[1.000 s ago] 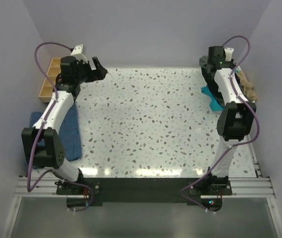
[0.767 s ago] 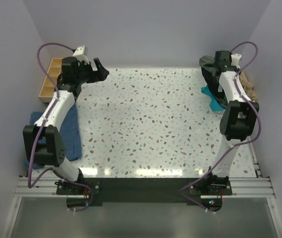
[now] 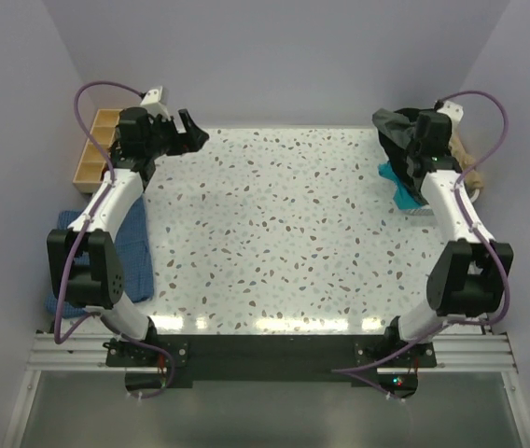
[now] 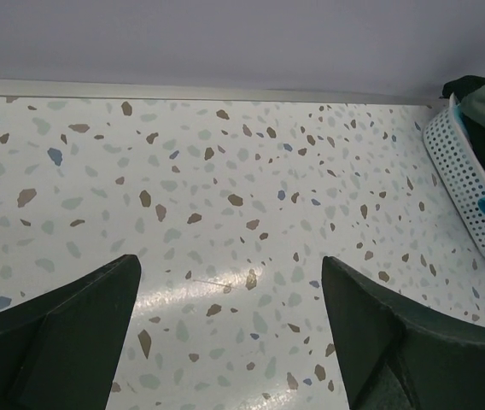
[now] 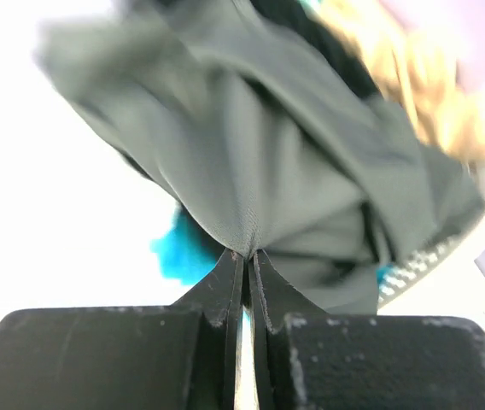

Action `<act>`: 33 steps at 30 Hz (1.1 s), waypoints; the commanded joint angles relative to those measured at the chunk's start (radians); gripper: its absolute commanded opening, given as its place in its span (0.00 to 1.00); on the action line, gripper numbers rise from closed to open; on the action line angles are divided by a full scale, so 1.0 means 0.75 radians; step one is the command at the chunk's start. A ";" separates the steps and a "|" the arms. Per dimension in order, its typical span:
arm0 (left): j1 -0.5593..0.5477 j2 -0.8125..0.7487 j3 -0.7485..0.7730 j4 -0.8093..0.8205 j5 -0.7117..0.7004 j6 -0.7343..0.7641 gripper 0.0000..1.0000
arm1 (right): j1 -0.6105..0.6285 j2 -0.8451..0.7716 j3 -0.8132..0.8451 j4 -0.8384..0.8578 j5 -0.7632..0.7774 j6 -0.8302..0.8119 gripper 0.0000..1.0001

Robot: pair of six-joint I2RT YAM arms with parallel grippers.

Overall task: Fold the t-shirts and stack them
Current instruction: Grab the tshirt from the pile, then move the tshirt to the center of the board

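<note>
My right gripper [image 5: 247, 254] is shut on a pinch of the charcoal-grey t-shirt [image 5: 268, 145], which hangs bunched from the closed jaws. In the top view that shirt [image 3: 391, 126] is lifted at the table's far right corner, with the right gripper [image 3: 407, 131] on it. Teal [image 5: 178, 252], tan [image 5: 405, 77] and black [image 5: 332, 47] t-shirts lie beneath it. My left gripper [image 4: 230, 266] hovers open over bare speckled table at the far left [image 3: 188, 131], with nothing between its fingers [image 4: 72, 333].
A white perforated basket [image 4: 469, 192] at the far right holds the pile of shirts, with teal cloth [image 3: 397, 177] spilling over its edge. A blue folded cloth [image 3: 130, 243] lies at the table's left edge. A wooden tray [image 3: 92, 149] stands at the back left.
The right gripper has shut on the charcoal-grey t-shirt and raised it from the pile, its elbow swinging out to the right. The left arm has barely moved.
</note>
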 commanded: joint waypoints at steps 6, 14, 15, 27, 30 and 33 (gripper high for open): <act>-0.010 -0.019 -0.008 0.082 0.028 -0.047 0.91 | 0.056 -0.223 0.091 0.055 -0.437 -0.087 0.00; -0.010 -0.011 0.000 0.066 0.001 -0.078 0.85 | 0.286 -0.305 0.336 -0.029 -0.418 -0.203 0.00; -0.010 -0.019 -0.006 0.066 0.007 -0.080 0.84 | 0.300 -0.311 0.354 -0.029 -0.362 -0.203 0.00; -0.010 -0.023 -0.006 0.092 0.023 -0.117 0.84 | 0.324 -0.258 0.712 0.008 -0.116 -0.232 0.00; -0.010 -0.015 -0.008 0.092 0.023 -0.121 0.83 | 0.335 -0.221 0.872 -0.041 -0.253 -0.236 0.00; -0.010 -0.011 -0.008 0.088 0.001 -0.121 0.83 | 0.339 -0.144 1.102 -0.141 -0.490 -0.244 0.00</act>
